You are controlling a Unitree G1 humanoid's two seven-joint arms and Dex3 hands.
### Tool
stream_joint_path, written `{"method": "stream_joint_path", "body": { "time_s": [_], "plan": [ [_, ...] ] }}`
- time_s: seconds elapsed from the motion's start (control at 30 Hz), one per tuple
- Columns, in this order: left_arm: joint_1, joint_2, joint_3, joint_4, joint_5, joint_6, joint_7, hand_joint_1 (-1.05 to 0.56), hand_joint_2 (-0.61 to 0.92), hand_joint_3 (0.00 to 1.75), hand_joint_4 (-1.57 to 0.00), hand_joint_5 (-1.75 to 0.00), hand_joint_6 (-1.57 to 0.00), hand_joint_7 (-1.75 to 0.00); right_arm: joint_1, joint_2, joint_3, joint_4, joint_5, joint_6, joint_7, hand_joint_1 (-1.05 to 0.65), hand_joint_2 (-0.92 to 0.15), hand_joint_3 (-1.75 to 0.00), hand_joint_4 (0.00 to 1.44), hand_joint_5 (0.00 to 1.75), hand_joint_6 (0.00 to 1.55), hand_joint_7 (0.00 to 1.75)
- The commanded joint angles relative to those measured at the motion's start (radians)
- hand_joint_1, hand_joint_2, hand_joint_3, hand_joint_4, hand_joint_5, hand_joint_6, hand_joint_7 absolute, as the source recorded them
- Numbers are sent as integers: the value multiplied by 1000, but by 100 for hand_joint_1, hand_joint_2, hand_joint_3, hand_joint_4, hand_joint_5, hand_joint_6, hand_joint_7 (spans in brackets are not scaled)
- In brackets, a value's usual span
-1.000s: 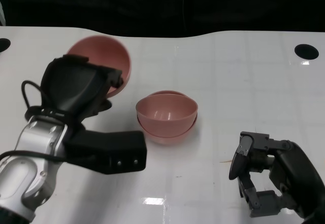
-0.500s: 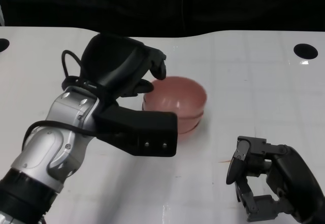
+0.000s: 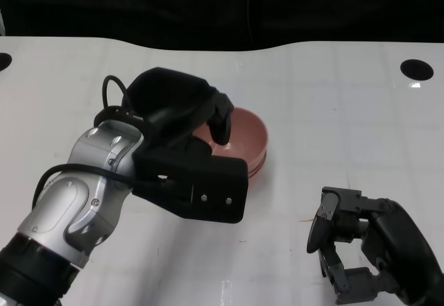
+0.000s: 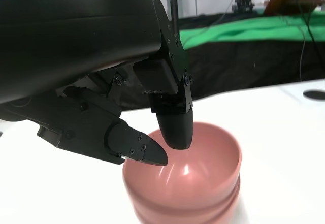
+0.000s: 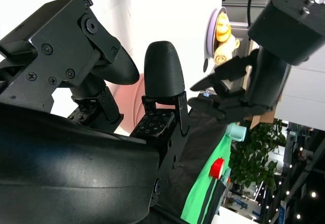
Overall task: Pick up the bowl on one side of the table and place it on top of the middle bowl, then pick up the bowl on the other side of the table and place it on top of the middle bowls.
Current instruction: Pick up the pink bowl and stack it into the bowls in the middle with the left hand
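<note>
The pink bowls (image 3: 244, 143) sit nested in a stack near the middle of the white table (image 3: 347, 112), rims up. The left hand (image 3: 198, 115) hangs right over the stack, fingers (image 4: 172, 117) spread above the top bowl's rim and gripping nothing (one fingertip dips toward the hollow). The right hand (image 3: 333, 240) is held in the air at the near right, well apart from the bowls, its fingers apart around nothing.
</note>
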Motion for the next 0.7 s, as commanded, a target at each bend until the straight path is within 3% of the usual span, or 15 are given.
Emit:
{"method": "stream_joint_path", "body": {
  "time_s": [0.03,0.13,0.27,0.43,0.6,0.7],
  "plan": [
    [28,19,-1,-4,-8,-10,-3,-30,92,2,-82,-144,-109,-31,3,-6,-9,-8,6,2,0,-6,-33,-150,92,175,84,146],
    [46,23,14,-11,-27,-17,-1,-30,92,3,-78,-150,-112,-26,4,-7,-9,-7,5,2,1,-6,-33,-150,92,175,84,146],
    [68,29,37,-55,-45,-12,-7,-28,92,15,-76,-136,-106,-30,4,-7,-10,-6,5,0,0,-6,-33,-149,92,175,84,147],
    [126,36,81,-146,-71,-28,25,-29,92,15,-63,-159,-87,-20,6,-7,-10,-9,5,2,1,-6,-33,-149,92,175,85,146],
    [203,54,136,-247,-107,-23,13,-31,92,10,-70,-112,-82,-8,3,-5,-10,-1,17,-5,11,-5,-33,-150,92,175,84,146],
    [269,63,174,-311,-132,-20,15,-30,92,10,-73,-104,-84,-8,2,-3,-11,1,18,-1,13,-6,-33,-150,91,175,84,143]
  ]
}}
